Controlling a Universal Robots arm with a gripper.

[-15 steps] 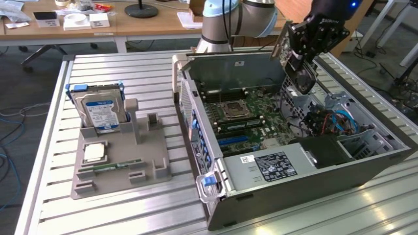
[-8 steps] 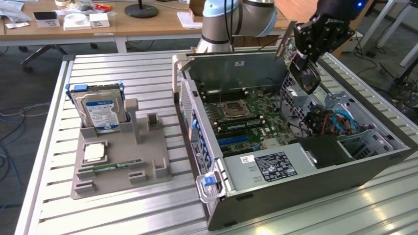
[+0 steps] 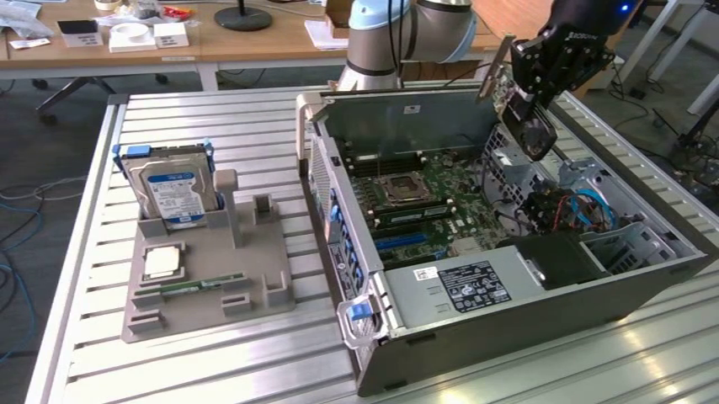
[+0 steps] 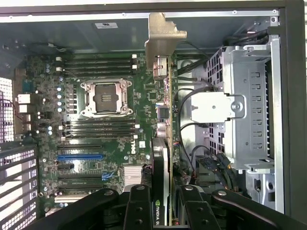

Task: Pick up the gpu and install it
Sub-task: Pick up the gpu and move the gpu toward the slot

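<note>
Now we see the black tool (image 3: 530,94) pinching the gpu (image 3: 535,133), a thin green circuit board with black cooler and silver end bracket. It is held on edge over the open grey metal computer case (image 3: 506,337) at two o'clock in the exterior view. At nine o'clock, a silver hard drive (image 3: 168,198) stands in a grey holder (image 3: 214,311) on the slatted metal surface (image 3: 225,118).

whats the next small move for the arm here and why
Probably a small sideways shift toward the blue slot, no lowering yet. The gripper is shut on the gpu above the open case, and in the wrist view the card's edge sits off to one side of that slot.
</note>
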